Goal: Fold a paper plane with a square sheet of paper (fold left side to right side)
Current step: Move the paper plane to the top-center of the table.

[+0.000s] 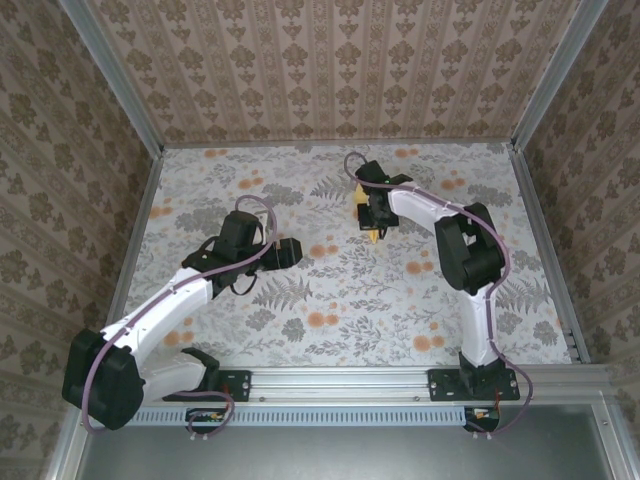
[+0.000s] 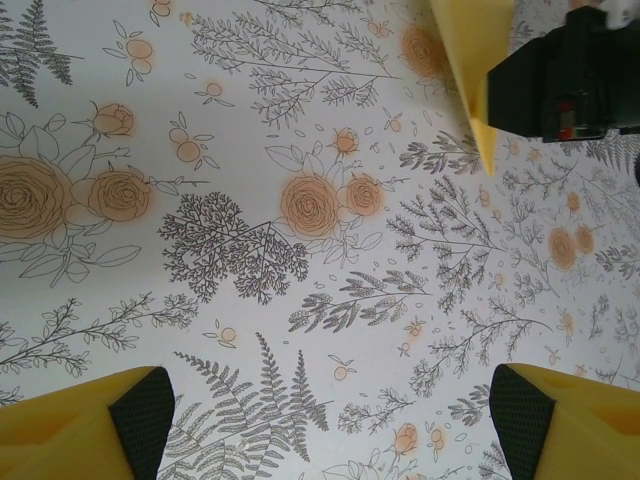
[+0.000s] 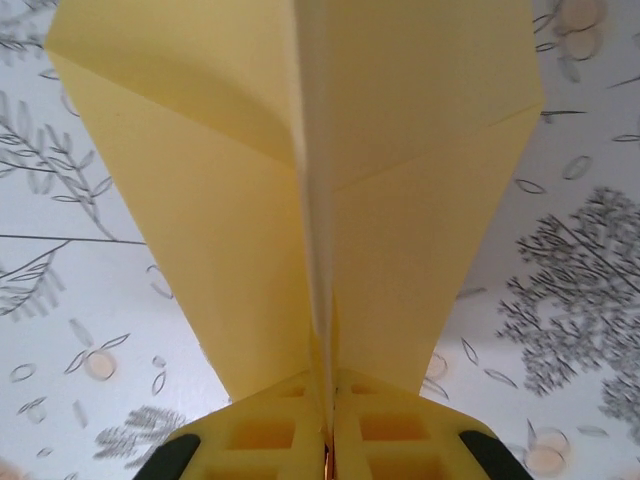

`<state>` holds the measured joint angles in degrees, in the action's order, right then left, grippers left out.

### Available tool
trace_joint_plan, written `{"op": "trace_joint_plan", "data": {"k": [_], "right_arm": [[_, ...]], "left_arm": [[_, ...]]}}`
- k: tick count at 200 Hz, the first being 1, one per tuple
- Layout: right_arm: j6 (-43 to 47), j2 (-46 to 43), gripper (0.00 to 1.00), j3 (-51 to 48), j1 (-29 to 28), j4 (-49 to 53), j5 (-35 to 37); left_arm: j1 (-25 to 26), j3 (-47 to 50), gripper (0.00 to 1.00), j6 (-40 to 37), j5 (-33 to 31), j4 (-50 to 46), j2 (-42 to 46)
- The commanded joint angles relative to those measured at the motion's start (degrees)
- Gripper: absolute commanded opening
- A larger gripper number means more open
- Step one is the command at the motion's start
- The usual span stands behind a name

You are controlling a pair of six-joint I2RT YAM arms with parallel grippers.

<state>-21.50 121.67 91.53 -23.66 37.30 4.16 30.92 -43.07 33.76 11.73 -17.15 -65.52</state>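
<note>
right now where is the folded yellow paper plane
The folded yellow paper plane is right of centre toward the far side in the top view, pinched along its crease by the right arm's fingers over the floral cloth.

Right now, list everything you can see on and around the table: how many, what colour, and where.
paper plane: one, yellow, far half of the table near the middle, pinched along its centre fold
tablecloth: one, white with grey ferns and orange flowers, covering the table
walls: three, beige with a brown pattern, at the left, far and right sides
metal rail: one, silver, along the near edge
arms: two, white and black, based on the rail
left gripper: one, yellow fingers with black pads, open over bare cloth, left of middle
right gripper: one, yellow fingers, shut on the paper plane
</note>
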Motion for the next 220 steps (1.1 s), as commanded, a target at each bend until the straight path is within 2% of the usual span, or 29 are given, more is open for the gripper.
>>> {"op": "trace_joint_plan", "data": {"k": [1,94,202,205,220], "right_arm": [[0.56,2.11,0.10,2.97,0.43,4.74,-0.35],[-1.18,2.94,0.25,2.69,0.37,5.60,-3.31],[-1.31,-1.71,0.27,3.40,-0.33,8.47,0.18],[-1.37,-1.94,0.28,3.40,-0.33,8.62,0.21],[-1.50,-2.85,0.29,3.35,-0.49,9.18,0.39]], "left_arm": [[-0.59,-1.67,0.86,-1.34,-0.21,-0.96,0.48],[-1.47,-3.58,0.87,-1.36,0.38,-2.23,-0.45],[-4.37,-5.48,0.88,-2.85,2.91,-3.86,-1.47],[-5.87,-5.53,0.88,-2.93,3.07,-3.86,-1.46],[-6.93,-5.79,0.88,-3.25,3.80,-3.87,-1.54]]}}
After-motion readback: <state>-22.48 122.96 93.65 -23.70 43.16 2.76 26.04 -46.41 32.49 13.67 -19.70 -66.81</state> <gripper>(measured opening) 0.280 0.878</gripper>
